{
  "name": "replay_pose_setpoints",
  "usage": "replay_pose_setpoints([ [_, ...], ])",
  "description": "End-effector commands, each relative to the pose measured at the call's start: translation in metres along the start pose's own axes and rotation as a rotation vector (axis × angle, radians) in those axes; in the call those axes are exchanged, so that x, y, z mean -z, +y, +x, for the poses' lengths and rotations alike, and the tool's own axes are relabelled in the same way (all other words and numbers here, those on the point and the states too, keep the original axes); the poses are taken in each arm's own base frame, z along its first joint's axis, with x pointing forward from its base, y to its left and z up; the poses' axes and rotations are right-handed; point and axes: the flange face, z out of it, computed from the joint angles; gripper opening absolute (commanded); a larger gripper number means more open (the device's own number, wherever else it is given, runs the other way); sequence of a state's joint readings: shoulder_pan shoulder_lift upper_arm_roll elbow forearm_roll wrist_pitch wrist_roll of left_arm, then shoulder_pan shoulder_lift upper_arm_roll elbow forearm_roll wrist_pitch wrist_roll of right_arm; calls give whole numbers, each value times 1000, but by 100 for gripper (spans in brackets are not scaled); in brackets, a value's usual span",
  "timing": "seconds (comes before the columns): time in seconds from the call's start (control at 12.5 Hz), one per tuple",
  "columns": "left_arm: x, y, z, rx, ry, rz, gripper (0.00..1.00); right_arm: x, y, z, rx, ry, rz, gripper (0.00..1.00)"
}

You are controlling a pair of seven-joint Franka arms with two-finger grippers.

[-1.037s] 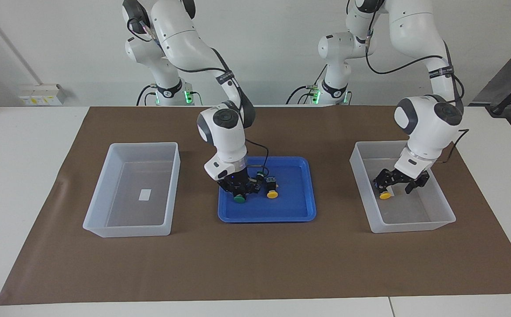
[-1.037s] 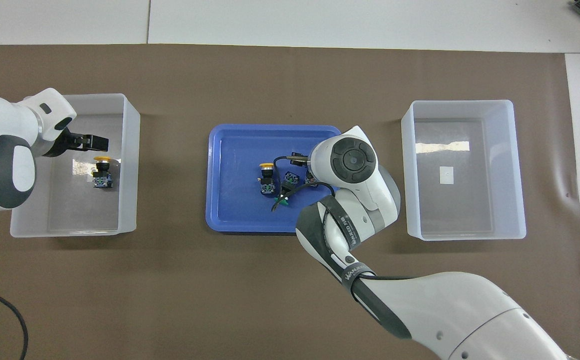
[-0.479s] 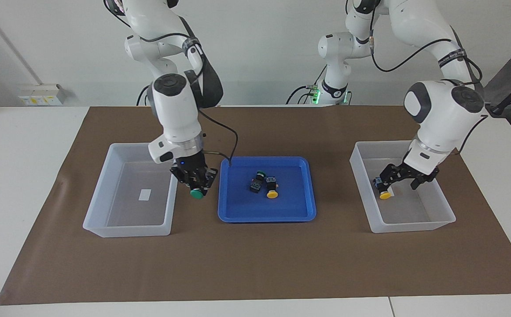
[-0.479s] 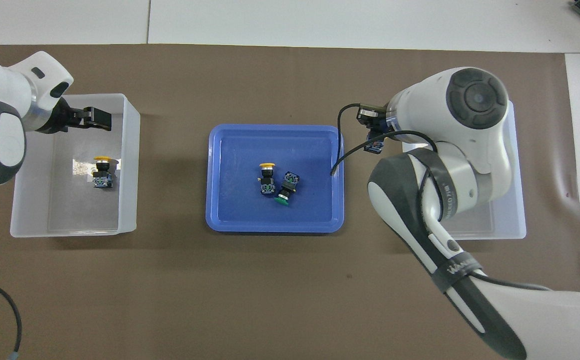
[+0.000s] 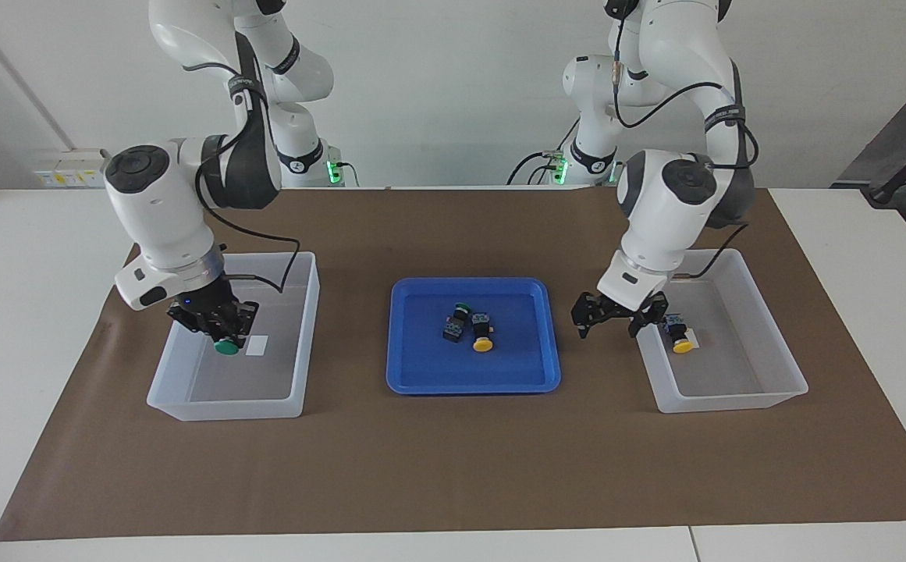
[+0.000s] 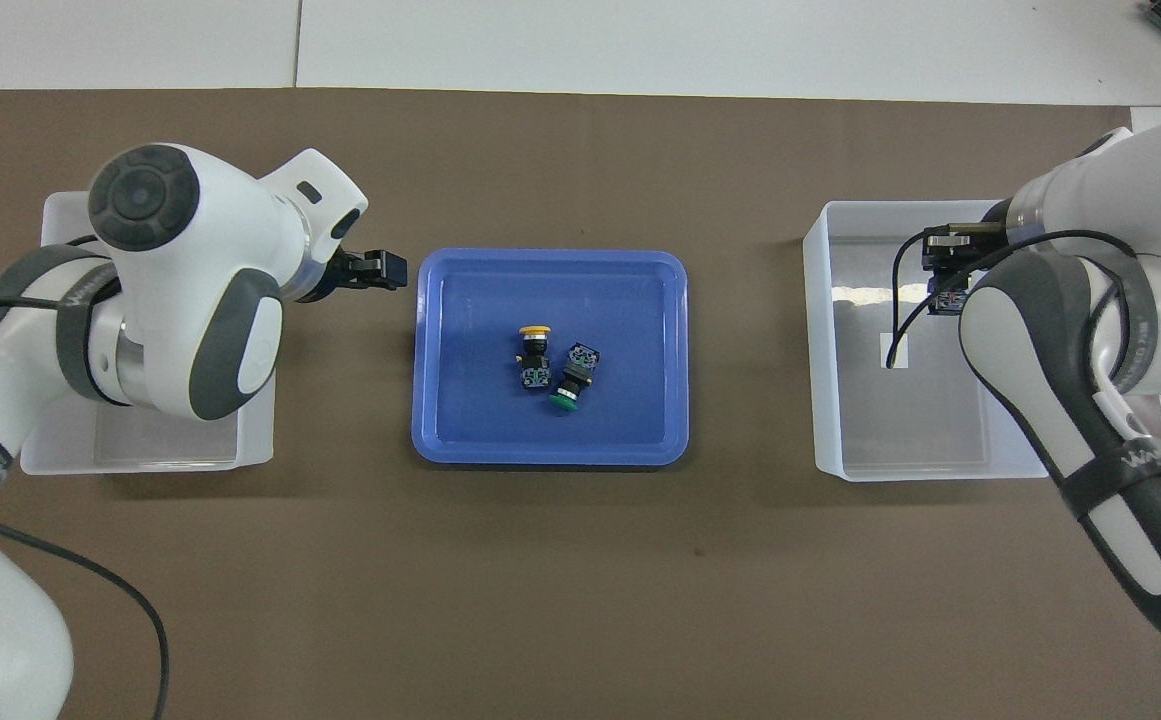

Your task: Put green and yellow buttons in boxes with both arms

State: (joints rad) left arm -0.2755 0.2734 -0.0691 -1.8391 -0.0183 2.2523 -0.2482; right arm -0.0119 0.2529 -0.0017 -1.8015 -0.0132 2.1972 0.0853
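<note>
Since half a second ago, both arms have swung toward the right arm's end of the table: the right gripper (image 5: 214, 324) has carried its green-capped button (image 5: 225, 346) from over the mat beside the blue tray (image 5: 474, 382) to over the box at the right arm's end (image 5: 222, 406), while the left gripper (image 5: 616, 312) has come out of the other box (image 5: 733, 402). That green-capped button hangs sideways, pinched between the right gripper's fingers, just beside the white sticker (image 5: 256, 345) on the box floor. The right arm is bent low, its wrist tilted over the box's edge. The left gripper hangs with its fingers spread wide and holding nothing, over the mat between the tray and its box; a yellow-capped button (image 5: 680, 337) lies on that box's floor. Another yellow-capped button (image 5: 482, 334) and a green-capped one (image 5: 456, 321) lie touching in the tray's middle.
</note>
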Motion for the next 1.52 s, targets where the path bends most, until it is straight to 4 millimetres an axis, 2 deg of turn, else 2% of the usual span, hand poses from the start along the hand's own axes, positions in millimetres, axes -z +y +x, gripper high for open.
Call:
replay_pose_setpoints([
  [0.0,-22,49,-42,-24,1,2,100,-46,-1,-9,7,50,26,0],
  [0.08,-27,74,-50,1,10,-9,100,-63,1,-6,3,64,26,0],
  [0.24,-45,104,-59,23,23,-26,100,-83,4,-14,-5,53,25,3],
  [0.32,-55,117,-65,30,24,-31,100,-93,9,-20,-9,41,23,18],
  [0.4,-60,123,-66,41,32,-38,100,-108,15,-33,-15,17,20,27],
  [0.48,-61,125,-66,42,38,-43,100,-113,15,-38,-13,38,20,35],
  [0.56,-66,125,-66,45,36,-43,100,-114,15,-38,-7,48,21,46],
  [0.72,-74,136,-71,41,46,-53,100,-106,14,-35,-3,57,21,100],
  [0.8,-78,137,-70,57,53,-59,100,-92,8,-33,4,67,24,100],
  [1.04,-88,141,-71,59,68,-70,100,-31,-9,-20,32,35,27,100],
  [1.12,-98,141,-72,60,62,-67,95,-15,-19,-18,43,24,29,100],
  [1.28,-100,137,-68,66,74,-72,85,8,-46,-17,67,47,44,100],
  [1.44,-104,130,-68,75,67,-66,64,26,-77,-24,42,59,64,100],
])
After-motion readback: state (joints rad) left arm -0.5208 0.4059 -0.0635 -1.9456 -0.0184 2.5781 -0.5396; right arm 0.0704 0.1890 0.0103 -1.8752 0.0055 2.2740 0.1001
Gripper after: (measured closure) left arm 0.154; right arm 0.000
